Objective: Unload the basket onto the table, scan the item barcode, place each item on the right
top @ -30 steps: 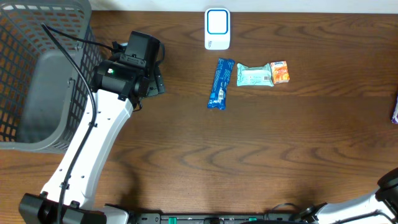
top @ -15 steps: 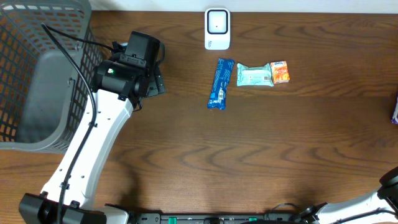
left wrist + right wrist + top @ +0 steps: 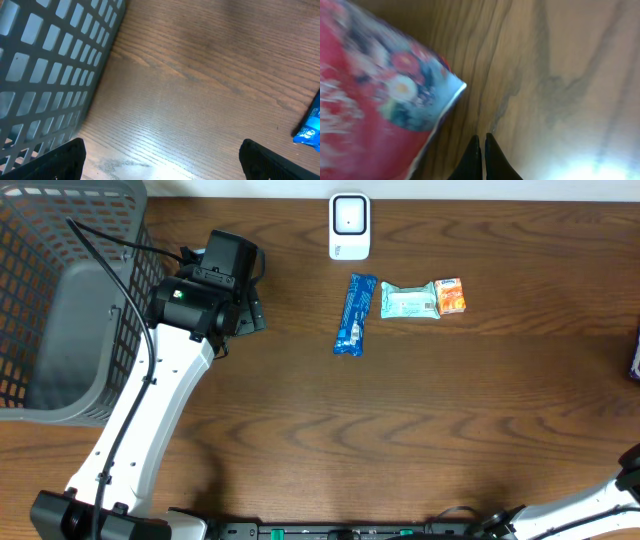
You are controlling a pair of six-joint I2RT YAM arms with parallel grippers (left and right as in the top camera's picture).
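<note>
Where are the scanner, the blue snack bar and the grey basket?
scanner (image 3: pixel 349 226), overhead view, middle of its face
blue snack bar (image 3: pixel 354 314), overhead view, middle of wrapper
grey basket (image 3: pixel 72 348), overhead view, bare floor

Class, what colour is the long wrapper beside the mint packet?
The long plastic wrapper is blue with white print; best in the overhead view.

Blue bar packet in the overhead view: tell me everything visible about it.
The blue bar packet is a long, narrow wrapper that looks like glossy plastic film, with white print towards its lower end and crimped ends. It looks sealed and lies flat on the wooden table, its long axis tilted slightly from straight up-down in the overhead view. It sits just below the white scanner and left of the pale green packet; whether those two packets touch is unclear. One end also shows at the edge of the left wrist view.
</note>
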